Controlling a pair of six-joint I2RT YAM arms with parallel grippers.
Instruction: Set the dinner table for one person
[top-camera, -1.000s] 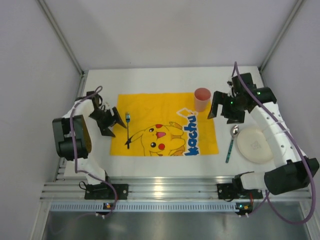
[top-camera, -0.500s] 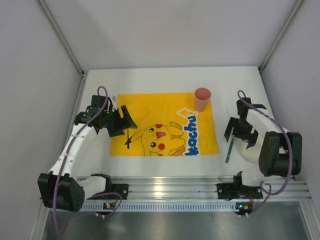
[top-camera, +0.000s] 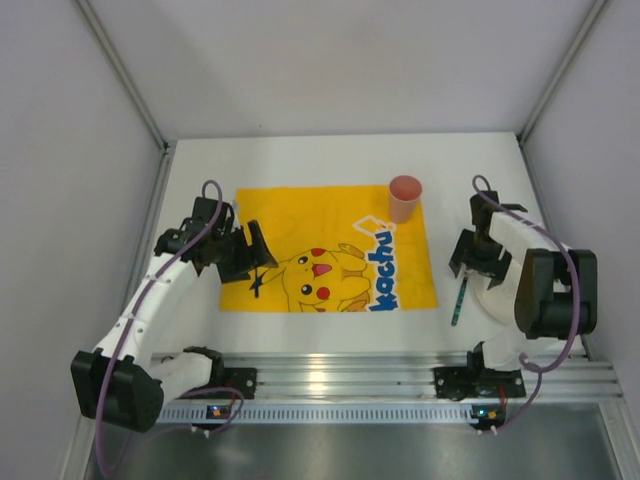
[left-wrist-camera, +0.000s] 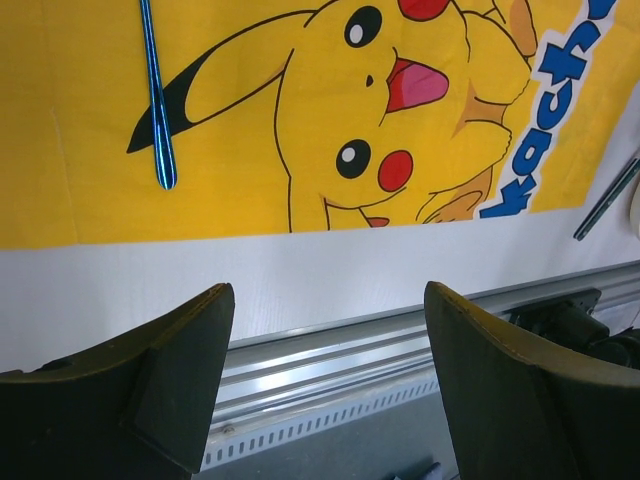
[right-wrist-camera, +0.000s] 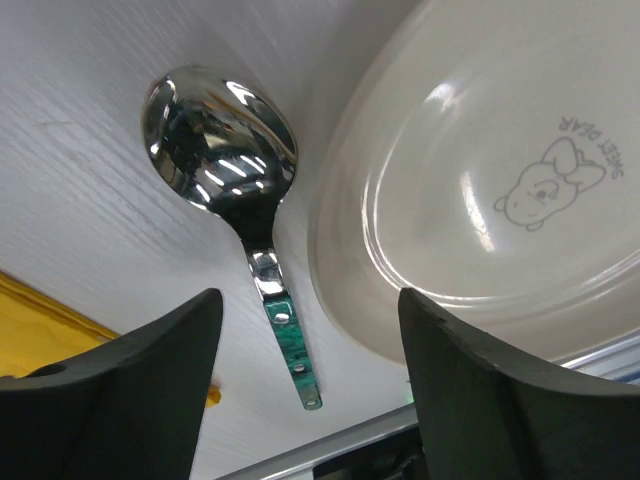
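The white dinner table (top-camera: 300, 160) carries a yellow Pikachu mat (top-camera: 330, 262). A blue-handled fork (left-wrist-camera: 155, 100) lies on the mat's left part. My left gripper (top-camera: 252, 256) hovers over it, open and empty (left-wrist-camera: 330, 290). A pink cup (top-camera: 405, 197) stands at the mat's far right corner. A spoon with a green handle (right-wrist-camera: 222, 140) lies on the bare table right of the mat (top-camera: 459, 300), beside a cream plate (right-wrist-camera: 490, 200). My right gripper (top-camera: 470, 255) hangs low over the spoon and plate edge, open and empty (right-wrist-camera: 310, 295). My arm hides most of the plate (top-camera: 494, 297).
A ribbed aluminium rail (top-camera: 340, 375) runs along the near edge and shows in the left wrist view (left-wrist-camera: 350, 350). Grey walls and slanted posts (top-camera: 125, 85) close in the sides and back. Both arm bases sit on the rail.
My right arm swung from beside the cup down over the spoon and plate. My left gripper moved right from the mat's edge to over the fork. No object moved.
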